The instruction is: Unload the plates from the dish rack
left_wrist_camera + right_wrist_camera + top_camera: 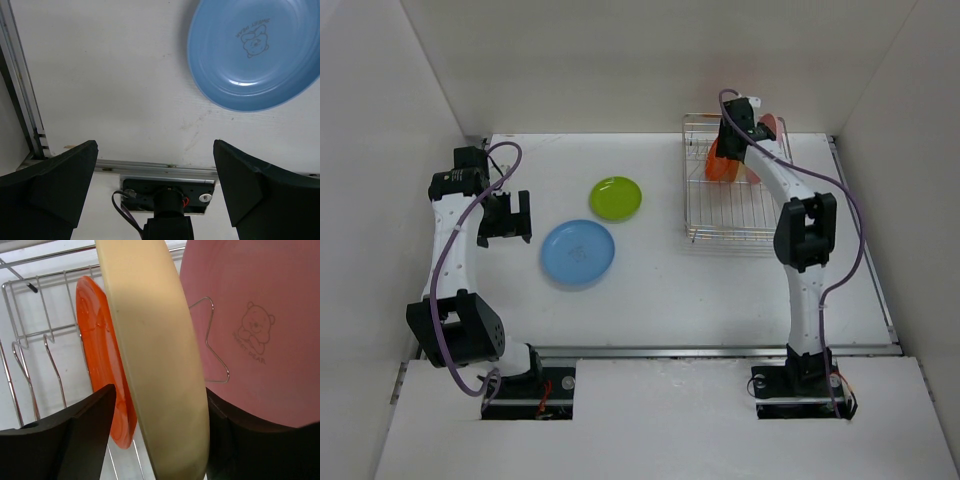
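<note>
My right gripper (161, 395) is apart around the tan plate (150, 340) in the dish rack (730, 237); my left gripper (155, 145) is wide open, empty

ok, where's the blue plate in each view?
Top external: blue plate lies flat on the table, left of centre, just near-left of the green plate.
Left wrist: blue plate at upper right, cropped by the frame.
Right wrist: not in it.
Shared landmark: the metal rail along the near edge, in the top and left wrist views.
</note>
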